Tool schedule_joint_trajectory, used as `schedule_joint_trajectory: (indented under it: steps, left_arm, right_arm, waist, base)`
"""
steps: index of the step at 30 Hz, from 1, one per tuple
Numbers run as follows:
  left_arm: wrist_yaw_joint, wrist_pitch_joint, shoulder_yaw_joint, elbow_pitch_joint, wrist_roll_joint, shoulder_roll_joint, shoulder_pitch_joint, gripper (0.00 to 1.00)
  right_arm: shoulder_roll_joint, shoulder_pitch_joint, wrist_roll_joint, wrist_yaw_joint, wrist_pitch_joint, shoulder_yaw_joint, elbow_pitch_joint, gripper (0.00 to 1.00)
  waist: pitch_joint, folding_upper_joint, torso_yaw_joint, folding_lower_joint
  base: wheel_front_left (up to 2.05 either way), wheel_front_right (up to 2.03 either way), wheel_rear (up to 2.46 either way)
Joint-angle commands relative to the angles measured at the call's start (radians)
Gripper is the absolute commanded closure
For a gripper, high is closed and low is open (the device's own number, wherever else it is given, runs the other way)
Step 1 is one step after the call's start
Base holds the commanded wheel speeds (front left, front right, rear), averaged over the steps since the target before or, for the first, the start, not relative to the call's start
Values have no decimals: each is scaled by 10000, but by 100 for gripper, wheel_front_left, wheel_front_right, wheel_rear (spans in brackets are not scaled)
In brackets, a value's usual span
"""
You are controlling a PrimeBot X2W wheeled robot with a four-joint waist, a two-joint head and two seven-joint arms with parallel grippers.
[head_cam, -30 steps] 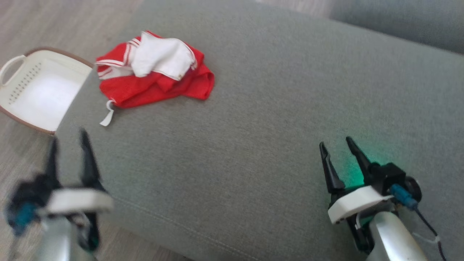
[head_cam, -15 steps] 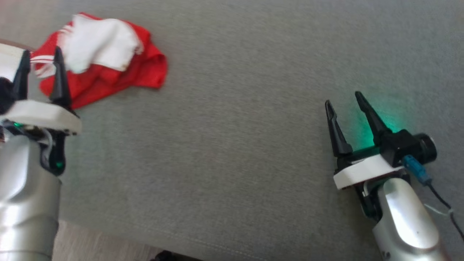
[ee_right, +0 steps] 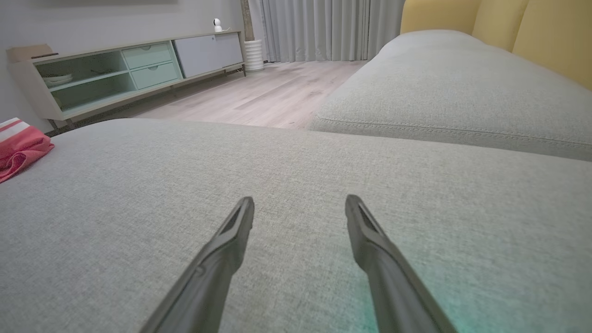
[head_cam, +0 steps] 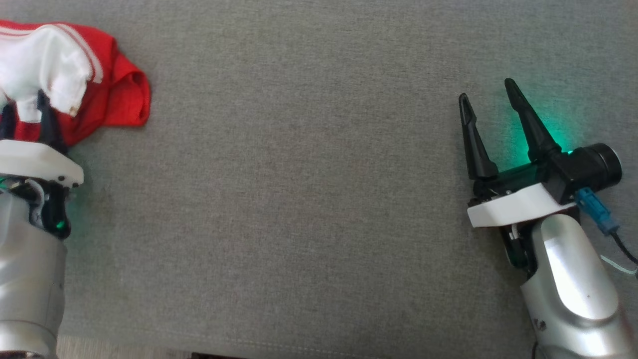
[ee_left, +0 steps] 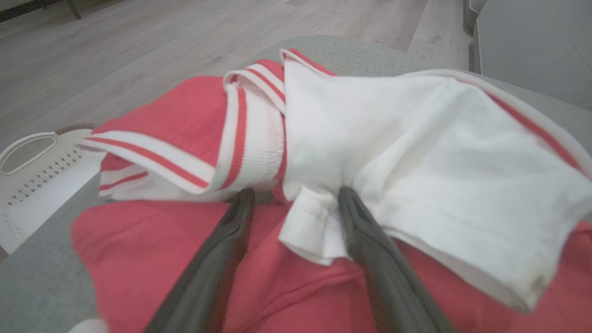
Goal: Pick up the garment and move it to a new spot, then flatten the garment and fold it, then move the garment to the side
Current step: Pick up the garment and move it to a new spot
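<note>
The garment is a crumpled red piece with white panels and red-and-white striped trim, lying on the grey cushion at the head view's upper left. My left gripper is open at its near edge. In the left wrist view the garment is close up, and the left gripper has its two dark fingers either side of a small white fold, tips touching the cloth. My right gripper stands open over bare cushion at the right, holding nothing; its wrist view shows the right gripper and the garment far left.
A white perforated basket sits on the wooden floor beside the cushion's left edge. A second grey cushion with yellow backrests lies beyond the right gripper. A low cabinet stands by the far wall.
The head camera has swung, so the whole picture has shifted. My left gripper has advanced from the cushion's edge to the garment, its fingers now either side of a white fold. The right gripper stays open.
</note>
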Motion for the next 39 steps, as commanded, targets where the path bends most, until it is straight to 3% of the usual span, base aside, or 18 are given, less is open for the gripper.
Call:
schedule_joint_trajectory:
  steps: [1, 2, 11, 17, 22, 29, 35, 36, 37, 38, 39]
  left_arm:
    - [18, -39, 277, 62, -38, 509, -188, 62]
    - [18, -28, 214, 173, -65, 495, -233, 100]
    - [18, -559, -1045, -498, -154, 743, -585, 100]
    - [18, -969, -2609, -2209, 27, 1203, -1209, 100]
    - [18, -992, -3900, -3849, 62, 1144, -1610, 100]
    - [18, -901, -5412, -5588, -410, 9, -1452, 100]
    - [18, -1081, -6946, -5143, -948, -1480, -331, 100]
    - [18, -1147, -7133, -4941, -1011, -1666, -114, 83]
    - [18, -1215, -7307, -4722, -1060, -1824, 111, 34]
    - [18, -1276, -7460, -4478, -1105, -1922, 334, 0]
    - [18, -1332, -7503, -4193, -1163, -1983, 547, 0]
  right_arm:
    - [-80, 283, 77, -9, -9, 87, 50, 0]
    - [-79, 299, 87, -9, -9, 87, 64, 0]
    - [171, 351, 264, -9, -9, 150, 302, 0]
    - [448, 577, 503, -9, -9, 204, 551, 0]
    - [573, 802, 724, -9, -9, 200, 677, 0]
    - [605, 1025, 1183, -9, -9, 238, 706, 0]
    - [607, 1097, 1472, -9, -9, 282, 695, 0]
    - [607, 1098, 1492, -9, -9, 284, 706, 0]
    - [607, 1097, 1509, -9, -9, 277, 727, 0]
    - [607, 1095, 1528, -9, -9, 280, 750, 0]
    - [607, 1097, 1540, -9, -9, 276, 765, 0]
  waist:
    - [-2, 0, -53, -1]
    - [-37, 0, -60, -1]
    - [-764, 0, -153, -1]
    - [-1747, 0, -540, -1]
    - [-2438, 0, -1200, -1]
    - [-2852, 0, -2273, -1]
    - [-2861, 0, -3037, -1]
    - [-2852, 0, -3088, -1]
    - [-2847, 0, -3134, -1]
    - [-2857, 0, -3176, -1]
    - [-2859, 0, -3199, -1]
  base:
    - [0, 0, 0]
    - [0, 0, 0]
    - [0, 0, 0]
    - [0, 0, 0]
    - [0, 0, 0]
    - [0, 0, 0]
    - [0, 0, 0]
    - [0, 0, 0]
    - [0, 0, 0]
    - [0, 0, 0]
    - [0, 0, 0]
